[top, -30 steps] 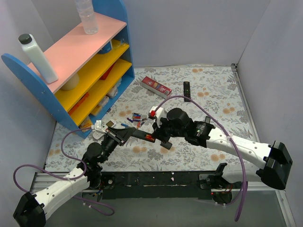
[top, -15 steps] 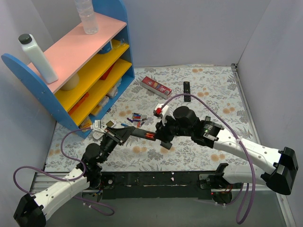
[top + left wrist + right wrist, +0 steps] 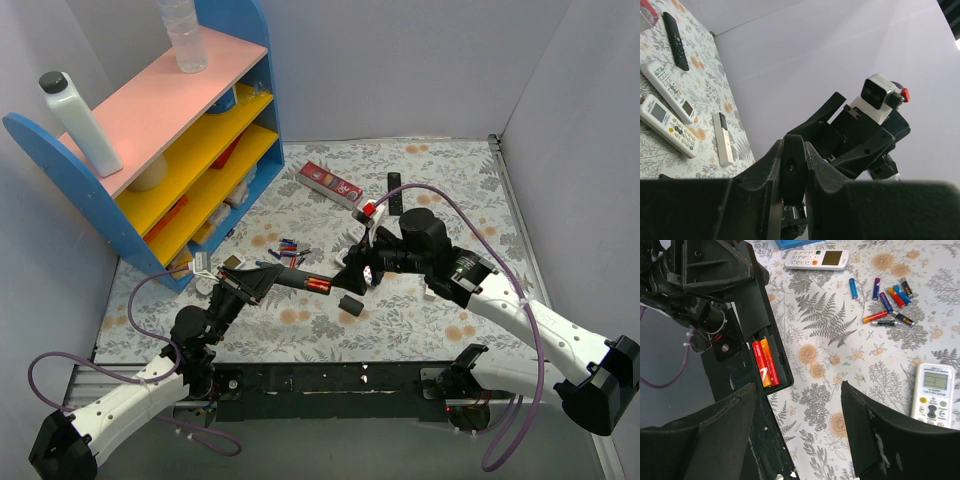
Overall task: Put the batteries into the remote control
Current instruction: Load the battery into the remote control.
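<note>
While two red batteries [image 3: 765, 363] sit in the remote [image 3: 757, 310], nine loose cells [image 3: 875, 316]

My left claw [image 3: 262, 281] is clamped on one end of the remote [image 3: 298, 280], pointing it toward my right arm, and red batteries [image 3: 318, 287] show in the bay near its free end. My right claw [image 3: 355, 270] has its jaws spread and hangs just beside that end, with a small dark piece [image 3: 350, 304] lying on the table [image 3: 450, 180] just in front of it. Loose batteries [image 3: 287, 250] are scattered just behind the remote; further back are a red box [image 3: 330, 183] and a slim black remote [image 3: 395, 192], with the shelf unit [image 3: 170, 100] at far left.
</note>
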